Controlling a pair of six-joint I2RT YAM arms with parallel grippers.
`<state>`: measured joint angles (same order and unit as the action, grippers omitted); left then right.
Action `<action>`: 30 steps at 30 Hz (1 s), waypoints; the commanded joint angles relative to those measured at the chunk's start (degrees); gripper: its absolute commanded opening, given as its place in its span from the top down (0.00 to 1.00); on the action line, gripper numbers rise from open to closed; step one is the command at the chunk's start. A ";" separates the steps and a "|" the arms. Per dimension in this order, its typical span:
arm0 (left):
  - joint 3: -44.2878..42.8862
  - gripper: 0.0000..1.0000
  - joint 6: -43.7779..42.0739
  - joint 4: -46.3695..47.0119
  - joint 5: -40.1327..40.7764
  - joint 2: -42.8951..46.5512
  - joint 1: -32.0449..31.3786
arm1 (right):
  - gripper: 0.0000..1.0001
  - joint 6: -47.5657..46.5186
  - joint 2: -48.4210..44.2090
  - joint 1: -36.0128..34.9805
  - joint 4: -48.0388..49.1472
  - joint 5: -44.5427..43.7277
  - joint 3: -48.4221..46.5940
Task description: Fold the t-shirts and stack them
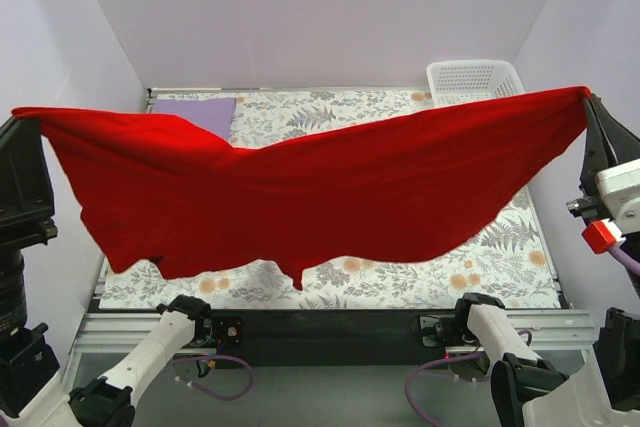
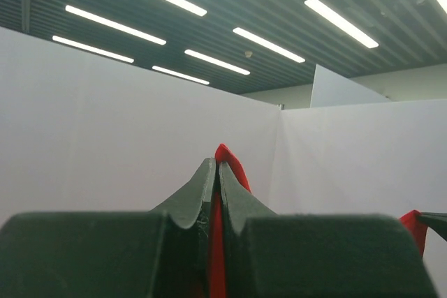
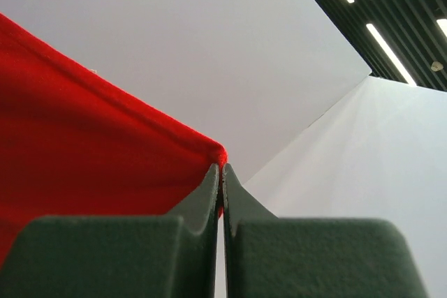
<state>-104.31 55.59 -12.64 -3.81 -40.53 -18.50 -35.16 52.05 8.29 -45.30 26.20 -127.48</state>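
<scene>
**A:** Where the overhead camera looks down, the red t-shirt (image 1: 320, 197) hangs stretched in the air over the table (image 1: 400, 277). It spans from beyond the left edge to beyond the right edge, and its lower hem sags toward the near edge.

**B:** Who is holding it?

**A:** The left gripper (image 1: 17, 117) grasps the cloth's left end and the right gripper (image 1: 590, 99) its right end. Both are raised high at the sides.

**B:** Can you check the pinch from above?

**A:** Poorly, because the fingers are at the picture's edges there. The wrist cameras settle it. On the left wrist the jaws press together with a red strip squeezed between them. On the right wrist a red corner is caught at the clenched tips, and the cloth spreads off to the left.

**B:** What do the wrist views miss?

**A:** Everything below. They face white walls and ceiling lights. Only the overhead view shows the lavender t-shirt (image 1: 195, 112) lying flat as a rectangle at the table's far left corner. It also shows the white basket (image 1: 475, 79) at the far right corner. Whether the red hem's lowest tip touches the table, I cannot tell.
</scene>
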 commanded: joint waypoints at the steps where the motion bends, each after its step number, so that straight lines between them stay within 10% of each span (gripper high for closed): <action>1: 0.50 1.00 0.22 2.09 0.47 -3.15 -0.04 | 0.99 1.76 2.61 0.23 3.55 -2.12 0.56; 9: 20.87 1.00 -1.28 7.62 6.45 -2.27 -0.04 | 0.99 -1.67 -0.37 0.23 5.13 7.29 25.99; 18: 54.18 1.00 -3.03 22.73 16.38 -9.11 0.13 | 0.99 3.25 -1.87 -0.38 30.59 12.21 66.98; 30: 49.39 1.00 1.36 32.60 8.74 -45.24 10.24 | 0.99 3.51 24.14 -10.31 47.50 3.86 74.23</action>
<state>-50.02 55.72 14.83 6.87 -84.31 -9.54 -31.70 73.43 -0.27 -4.69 32.40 -49.32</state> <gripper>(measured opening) 0.018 0.021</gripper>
